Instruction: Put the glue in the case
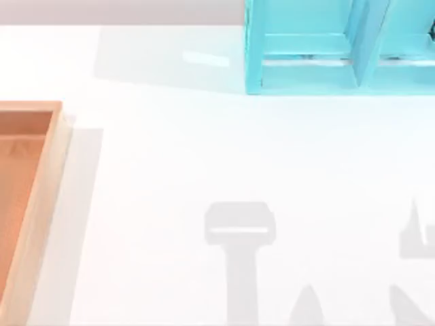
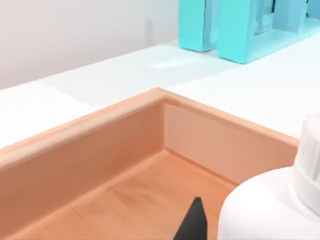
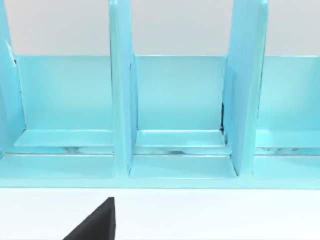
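The glue [image 2: 265,210] is a white bottle with a ribbed neck, seen close up in the left wrist view over the wooden tray; its cap is cut off by the picture's edge. A dark part of my left gripper [image 2: 192,225] sits right beside it, above the tray floor. The turquoise case [image 1: 306,75] stands at the table's back right, its upright dividers [image 3: 122,100] forming open compartments. A dark part of my right gripper [image 3: 97,222] hovers over the white table just in front of the case's left compartment in the right wrist view.
A light-brown wooden tray [image 1: 41,204] with raised rims lies along the table's left side; its corner [image 2: 160,97] rises between the glue and the case. Grey arm shadows fall on the white table [image 1: 170,156] near its front edge.
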You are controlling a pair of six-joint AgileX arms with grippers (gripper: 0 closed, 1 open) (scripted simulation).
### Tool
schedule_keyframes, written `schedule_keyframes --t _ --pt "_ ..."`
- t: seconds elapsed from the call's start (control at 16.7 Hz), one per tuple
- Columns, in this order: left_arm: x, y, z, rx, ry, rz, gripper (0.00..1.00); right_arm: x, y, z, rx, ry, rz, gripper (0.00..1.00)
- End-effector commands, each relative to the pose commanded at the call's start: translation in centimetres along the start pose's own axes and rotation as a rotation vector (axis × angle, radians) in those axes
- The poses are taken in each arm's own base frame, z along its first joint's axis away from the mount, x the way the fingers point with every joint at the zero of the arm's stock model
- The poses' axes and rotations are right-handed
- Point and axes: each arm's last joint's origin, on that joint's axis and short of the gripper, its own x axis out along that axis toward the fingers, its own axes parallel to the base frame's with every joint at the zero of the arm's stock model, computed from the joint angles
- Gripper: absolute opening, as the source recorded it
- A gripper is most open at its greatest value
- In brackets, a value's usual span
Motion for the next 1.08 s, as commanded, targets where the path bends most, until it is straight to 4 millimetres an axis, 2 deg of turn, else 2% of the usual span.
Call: schedule_keyframes --t 0.48,0.66,0.96,1.08 --pt "-1.3 0.4 -1.0 0.042 0.071 0.096 0.0 0.0 0.0 0.0 0.0 0.0 0.0 1.0" --pt "-0.8 0.7 -1.5 0.087 0.078 0.122 0.0 0.0 0.0 0.0 0.0 0.0 0.0 1.0" --pt "0.5 1.1 -0.9 0.198 0.062 0.141 0.0 0.0 0.0 0.0 0.0 0.0 0.0 1.0" --pt "1.2 1.1 -0.8 0.191 0.051 0.133 0.0 0.0 0.0 0.0 0.0 0.0 0.0 1.0"
